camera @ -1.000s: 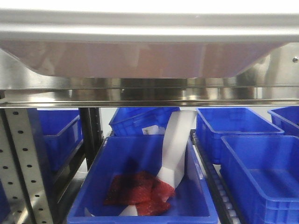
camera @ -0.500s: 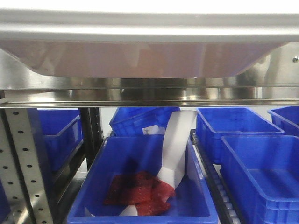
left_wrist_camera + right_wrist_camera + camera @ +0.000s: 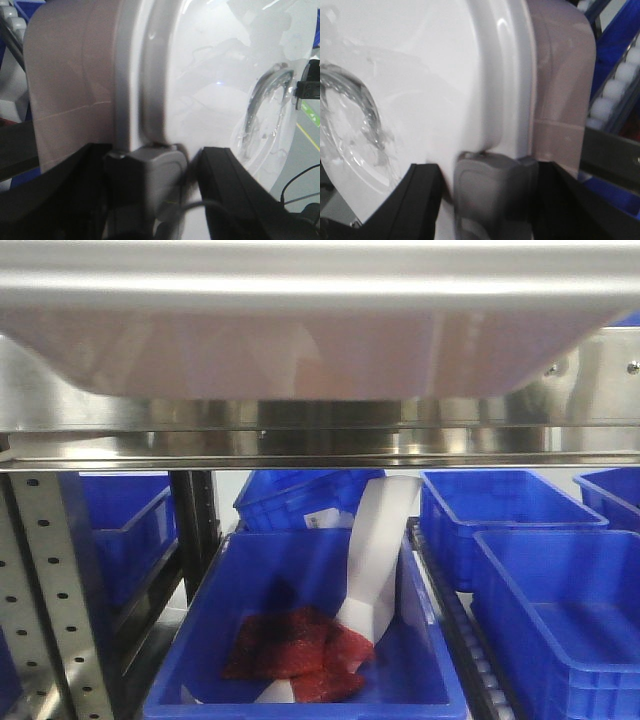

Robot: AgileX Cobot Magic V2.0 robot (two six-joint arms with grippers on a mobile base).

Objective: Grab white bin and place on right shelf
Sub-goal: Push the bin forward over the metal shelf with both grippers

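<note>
Okay, the white bin (image 3: pixel 300 350) hangs in front of the steel beam of the right shelf (image 3: pixel 320 445), with the left gripper (image 3: pixel 150 167) and right gripper (image 3: pixel 495 172) both pinching its lid rim. I'd keep it level, raise it above the beam, push deeper, then lower evenly before letting go.

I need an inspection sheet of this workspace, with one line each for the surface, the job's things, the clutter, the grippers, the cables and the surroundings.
Surface: right shelf, shiny steel front beam; its deck is hidden.
Job's things: white bin, lid on, in front of the beam; contact cannot be told.
Clutter: blue bin below holds red pieces and a white strip; more blue bins beside it.
Grippers: left gripper and right gripper, black fingers closed at the lid's rim, one at each end.
Cables: thin black cable by the left gripper.
Surroundings: perforated upright, white rollers.
</note>
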